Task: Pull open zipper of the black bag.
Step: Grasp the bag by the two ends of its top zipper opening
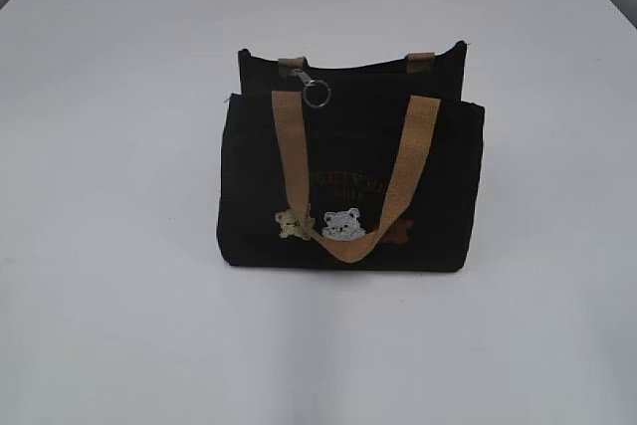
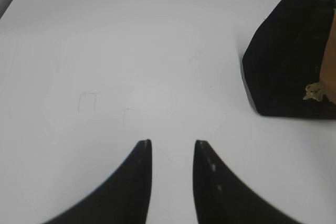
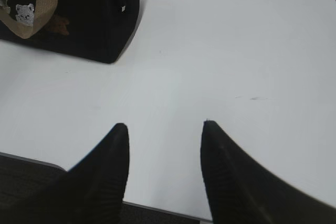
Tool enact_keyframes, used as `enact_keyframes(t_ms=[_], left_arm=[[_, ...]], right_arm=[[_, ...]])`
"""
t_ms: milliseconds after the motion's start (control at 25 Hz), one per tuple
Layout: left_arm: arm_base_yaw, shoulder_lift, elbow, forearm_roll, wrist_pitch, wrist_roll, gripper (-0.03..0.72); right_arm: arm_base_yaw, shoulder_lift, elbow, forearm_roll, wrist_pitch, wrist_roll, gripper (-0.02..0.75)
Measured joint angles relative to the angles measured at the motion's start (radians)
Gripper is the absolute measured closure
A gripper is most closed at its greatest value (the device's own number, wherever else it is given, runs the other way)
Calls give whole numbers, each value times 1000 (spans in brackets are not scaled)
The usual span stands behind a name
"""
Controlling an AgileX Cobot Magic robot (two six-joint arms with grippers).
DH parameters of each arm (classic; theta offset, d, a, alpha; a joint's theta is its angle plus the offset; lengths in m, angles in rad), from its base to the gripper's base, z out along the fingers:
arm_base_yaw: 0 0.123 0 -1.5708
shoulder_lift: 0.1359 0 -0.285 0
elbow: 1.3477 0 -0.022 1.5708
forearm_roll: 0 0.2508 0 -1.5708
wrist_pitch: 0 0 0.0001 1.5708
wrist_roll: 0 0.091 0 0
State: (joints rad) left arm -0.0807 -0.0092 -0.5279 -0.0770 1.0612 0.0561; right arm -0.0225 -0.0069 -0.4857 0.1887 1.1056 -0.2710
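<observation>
1. A white table (image 1: 109, 246) is seen filling most of the exterior view.
2. Faint pencil-like marks (image 2: 89, 100) are seen on the tabletop in the left wrist view.
3. A small dark smudge (image 3: 254, 98) is noted on the surface in the right wrist view.
4. A dark floor strip (image 3: 26, 174) is seen below the table's near edge.

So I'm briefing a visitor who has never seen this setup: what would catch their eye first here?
The black bag stands alone mid-table, its tan handle draped down the front over small embroidered bears. A silver key ring on the zipper pull gleams at the bag's top left. Both grippers, left and right, hang open over bare white table, touching nothing.
</observation>
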Motion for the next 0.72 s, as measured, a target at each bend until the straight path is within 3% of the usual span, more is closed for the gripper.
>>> enact_keyframes(t_ms=[720], left_arm=[[0, 0, 0, -8, 0, 0, 480]], right_arm=[[0, 0, 0, 1, 0, 0, 382]])
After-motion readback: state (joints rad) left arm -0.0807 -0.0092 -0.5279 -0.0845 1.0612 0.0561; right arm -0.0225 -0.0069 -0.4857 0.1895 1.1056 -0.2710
